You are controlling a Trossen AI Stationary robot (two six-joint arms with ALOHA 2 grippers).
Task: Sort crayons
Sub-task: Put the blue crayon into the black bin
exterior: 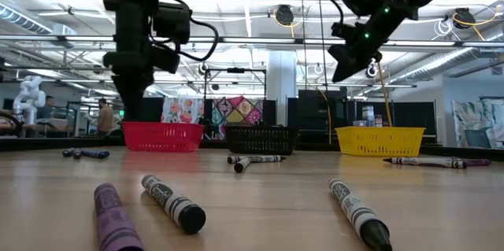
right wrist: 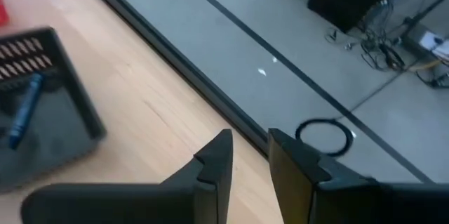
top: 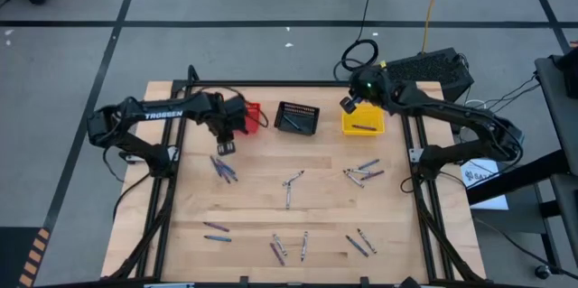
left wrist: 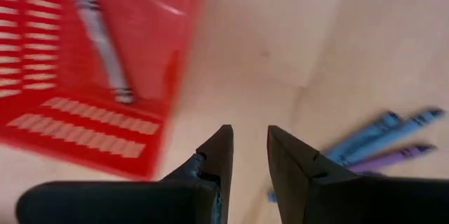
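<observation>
Wooden tabletop point(top: 262, 207) held crayons point(top: 287, 189) scattered in small clusters from its centre to the near edge. Red basket point(top: 252, 116), black basket point(top: 298, 118) and yellow basket point(top: 362, 123) lined the far edge. Left gripper point(left wrist: 249, 155), slightly parted and empty, hovered beside the red basket; right gripper point(right wrist: 250, 155), likewise empty, hung by the far edge, beside the yellow basket.

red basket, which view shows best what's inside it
The left wrist view: it looks down into the red basket and shows one crayon lying inside. The high view has the left arm covering much of the basket. The low view shows only its side wall. The right wrist view barely catches it.
</observation>
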